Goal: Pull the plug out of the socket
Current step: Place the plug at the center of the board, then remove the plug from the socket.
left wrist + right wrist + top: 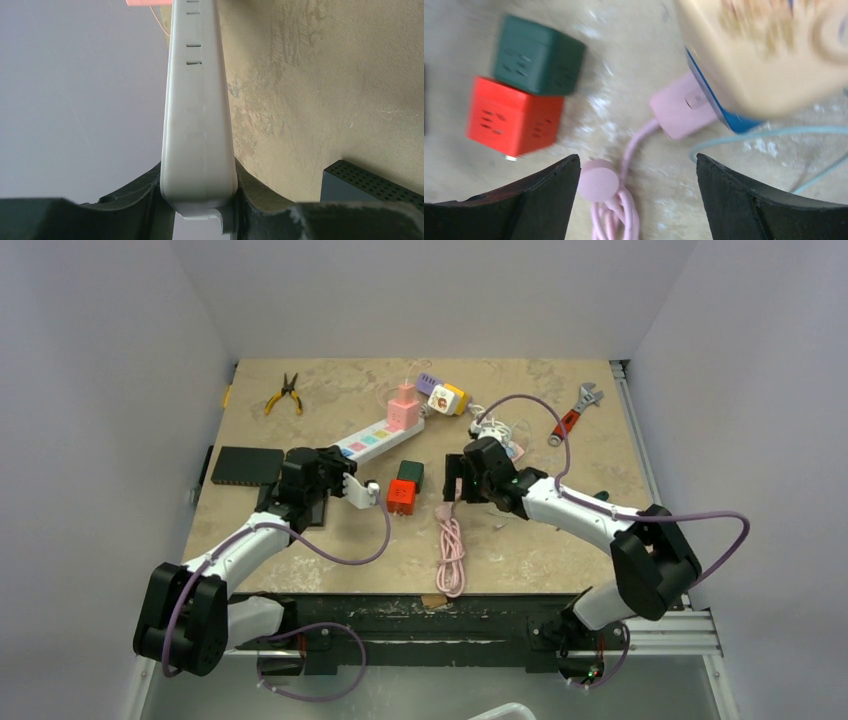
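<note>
A white power strip [375, 443] is held slanted over the table with a pink plug [403, 406] standing in its far end. My left gripper [347, 487] is shut on the strip's near end. The left wrist view shows the strip [197, 125] pinched between both fingers. My right gripper [452, 490] hangs open over the head of a coiled pink cable [450, 545]. In the right wrist view that gripper [639, 200] has nothing between its fingers. The cable's pink connector [679, 107] sits against the blue edge of a cream block [764, 50].
A red cube [400, 497] and a green cube [410, 473] sit between the grippers. Behind the strip are small purple and yellow adapters [445, 395] and white cords [495, 425]. Pliers [283, 395], a wrench [575, 412] and a black box [247, 466] lie farther out.
</note>
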Controlling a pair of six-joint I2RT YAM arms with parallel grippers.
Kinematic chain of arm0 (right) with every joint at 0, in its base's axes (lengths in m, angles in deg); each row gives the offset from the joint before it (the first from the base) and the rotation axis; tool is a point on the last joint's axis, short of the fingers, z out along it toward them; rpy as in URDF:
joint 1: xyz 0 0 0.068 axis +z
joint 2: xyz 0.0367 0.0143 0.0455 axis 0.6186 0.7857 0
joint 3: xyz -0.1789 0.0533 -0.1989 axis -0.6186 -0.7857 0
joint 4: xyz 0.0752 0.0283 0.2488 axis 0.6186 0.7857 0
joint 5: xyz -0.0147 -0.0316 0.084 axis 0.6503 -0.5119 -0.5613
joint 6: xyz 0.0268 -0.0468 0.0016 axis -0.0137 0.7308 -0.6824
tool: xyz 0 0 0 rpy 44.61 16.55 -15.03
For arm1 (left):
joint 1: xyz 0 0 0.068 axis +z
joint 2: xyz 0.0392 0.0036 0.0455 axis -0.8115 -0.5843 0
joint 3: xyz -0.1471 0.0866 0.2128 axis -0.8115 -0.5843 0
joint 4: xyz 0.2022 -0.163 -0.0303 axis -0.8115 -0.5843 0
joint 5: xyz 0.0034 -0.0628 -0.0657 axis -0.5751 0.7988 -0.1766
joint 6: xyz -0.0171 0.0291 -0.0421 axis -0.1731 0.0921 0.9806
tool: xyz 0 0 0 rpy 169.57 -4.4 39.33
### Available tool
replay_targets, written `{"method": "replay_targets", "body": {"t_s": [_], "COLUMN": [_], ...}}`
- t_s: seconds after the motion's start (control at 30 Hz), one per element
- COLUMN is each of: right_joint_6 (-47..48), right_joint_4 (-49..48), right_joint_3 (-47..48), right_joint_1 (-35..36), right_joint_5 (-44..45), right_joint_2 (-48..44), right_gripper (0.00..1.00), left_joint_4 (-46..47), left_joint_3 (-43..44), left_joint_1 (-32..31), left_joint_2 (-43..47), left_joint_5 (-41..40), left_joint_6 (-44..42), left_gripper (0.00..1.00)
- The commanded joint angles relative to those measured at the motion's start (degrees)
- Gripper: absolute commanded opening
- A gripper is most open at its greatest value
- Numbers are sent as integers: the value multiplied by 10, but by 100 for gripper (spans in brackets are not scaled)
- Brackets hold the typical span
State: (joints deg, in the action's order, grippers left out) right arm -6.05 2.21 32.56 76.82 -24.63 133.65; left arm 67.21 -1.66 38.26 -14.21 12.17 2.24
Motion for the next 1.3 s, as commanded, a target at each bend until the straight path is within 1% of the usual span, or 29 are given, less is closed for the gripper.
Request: {"method": "replay_targets", "body": {"t_s": [0.0,0.07,0.13,0.2,0.23,0.27,0.37,0.47,0.6,0.73,0.9,1.17,1.27], "right_joint_6": [17,22,34,69,87,99,114,115,116,117,118,117,116], "right_joint_4": [-9,-51,-105,-158,-176,-180,-137,-111,-119,-108,-127,-121,-113], "right_joint_3": [94,117,144,177,201,231,360,428,464,500,517,564,576], "right_joint_1": [15,16,15,14,12,8,-17,-38,-47,-53,-54,-55,-56], "right_joint_5": [12,2,-27,-34,-42,-53,-90,-96,-99,-91,-96,-132,-154], "right_joint_2": [1,16,40,78,114,147,250,317,354,389,413,456,465], "right_gripper": [84,86,92,97,99,99,99,99,99,99,99,99,96], "left_joint_4": [-32,-32,-32,-32,-32,-32,-32,-33,-35,-38,-48,-77,-79], "left_joint_3": [4,2,-1,-4,-7,-11,-15,-16,-16,-12,-9,-7,-8], "left_joint_1": [9,9,9,9,9,9,10,10,9,9,9,9,9], "left_joint_2": [12,14,16,17,17,18,20,21,21,19,23,41,45], "left_joint_5": [-20,-19,-18,-15,-16,-16,-16,-14,-11,-10,-4,11,20], "left_joint_6": [-5,-6,-7,-7,-7,-8,-7,-4,-3,-2,5,8,9], "left_gripper": [0,0,0,0,0,0,0,0,0,0,0,0,0]}}
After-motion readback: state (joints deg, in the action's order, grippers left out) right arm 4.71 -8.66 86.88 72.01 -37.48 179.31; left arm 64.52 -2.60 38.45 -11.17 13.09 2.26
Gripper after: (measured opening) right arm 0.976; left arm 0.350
